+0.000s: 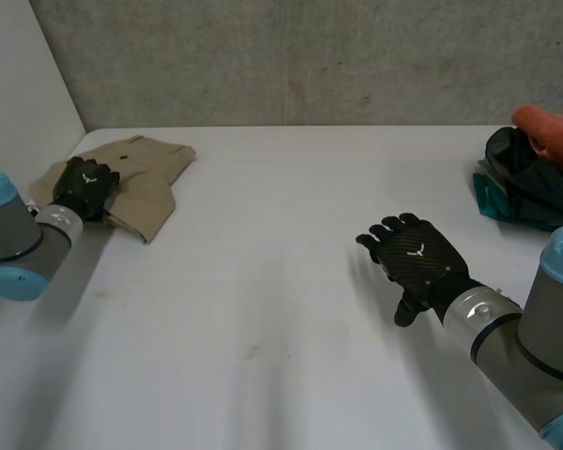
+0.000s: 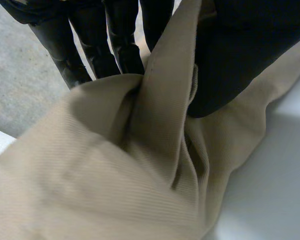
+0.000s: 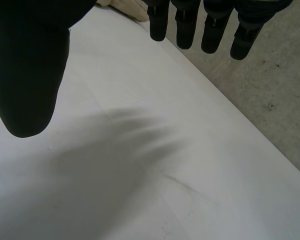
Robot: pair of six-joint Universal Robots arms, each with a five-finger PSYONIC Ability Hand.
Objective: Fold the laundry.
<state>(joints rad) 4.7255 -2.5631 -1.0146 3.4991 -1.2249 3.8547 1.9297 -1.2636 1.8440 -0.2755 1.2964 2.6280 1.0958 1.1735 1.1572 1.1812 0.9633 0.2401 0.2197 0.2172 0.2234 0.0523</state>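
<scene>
Your left hand (image 1: 86, 187) is clamped on a raised ridge of the tan garment (image 1: 150, 173) under its palm, your right hand (image 1: 418, 258) spread empty well apart; judged soft, light, limp, so take hold along an edge.

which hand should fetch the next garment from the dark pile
Likely right. The right hand is open over bare table, nearer the dark pile; the left hand pinches the beige garment at the far side.
</scene>
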